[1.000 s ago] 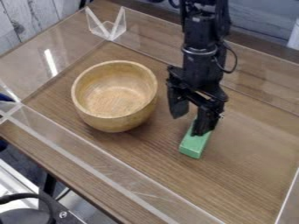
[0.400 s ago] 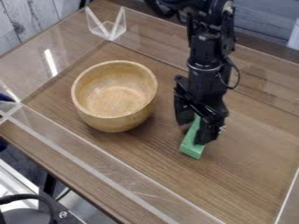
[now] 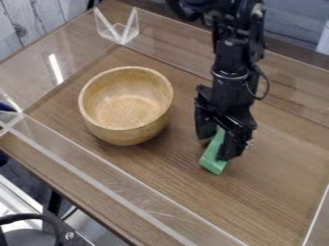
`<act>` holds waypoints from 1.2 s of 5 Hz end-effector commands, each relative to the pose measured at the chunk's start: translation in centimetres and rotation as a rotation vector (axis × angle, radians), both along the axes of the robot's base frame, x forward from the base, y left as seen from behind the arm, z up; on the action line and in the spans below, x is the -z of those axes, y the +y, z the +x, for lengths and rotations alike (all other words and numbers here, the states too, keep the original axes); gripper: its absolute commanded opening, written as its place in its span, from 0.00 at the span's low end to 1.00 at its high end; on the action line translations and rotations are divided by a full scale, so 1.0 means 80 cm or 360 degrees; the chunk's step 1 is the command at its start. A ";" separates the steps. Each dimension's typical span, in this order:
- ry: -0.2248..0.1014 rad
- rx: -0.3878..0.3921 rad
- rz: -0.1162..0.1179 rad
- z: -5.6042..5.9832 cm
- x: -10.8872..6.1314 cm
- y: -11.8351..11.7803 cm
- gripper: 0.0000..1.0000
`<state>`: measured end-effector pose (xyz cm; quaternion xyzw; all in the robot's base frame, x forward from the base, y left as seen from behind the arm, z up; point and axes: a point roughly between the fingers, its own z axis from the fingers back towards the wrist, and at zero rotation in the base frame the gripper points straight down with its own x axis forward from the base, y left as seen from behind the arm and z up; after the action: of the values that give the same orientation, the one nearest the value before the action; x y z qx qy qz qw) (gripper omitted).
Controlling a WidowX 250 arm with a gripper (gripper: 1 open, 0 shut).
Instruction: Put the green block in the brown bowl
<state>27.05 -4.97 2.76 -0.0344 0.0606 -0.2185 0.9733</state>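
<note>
One black arm reached down from the top of the view, its tool (image 3: 222,135) pointing straight down at the bench (image 3: 115,183). The tool's fingers (image 3: 203,120) stood apart, one on either side of the upper end of the green block (image 3: 216,158), so that the block's far end was hidden between them and only its near end showed below. Whether the fingers touched the block could not be told; nothing showed them pressed against it.

The green block lay flat on the wood-grain bench, right of the brown bowl (image 3: 126,104) and a little nearer the viewer, clearly apart from it. The bowl sat upright on the bench with nothing inside, its pale interior and thick rim open to view.

A clear plastic wall (image 3: 77,173) ran along the bench's near and left edges, and a small clear folded piece (image 3: 115,26) stood at the far left corner.
</note>
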 end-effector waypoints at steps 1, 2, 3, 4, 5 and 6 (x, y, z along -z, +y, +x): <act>-0.0030 0.0019 0.0006 0.008 -0.001 -0.006 1.00; -0.0021 0.0002 -0.0025 0.014 0.001 -0.010 0.00; -0.0028 -0.0022 -0.0066 0.017 0.002 -0.014 0.00; -0.0062 -0.0056 -0.0074 0.015 -0.009 -0.011 0.00; -0.0093 -0.0090 -0.0082 0.013 -0.020 -0.007 0.00; -0.0132 -0.0136 -0.0104 0.010 -0.017 -0.007 0.00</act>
<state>26.96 -5.54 2.46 -0.0610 0.0443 -0.1802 0.9807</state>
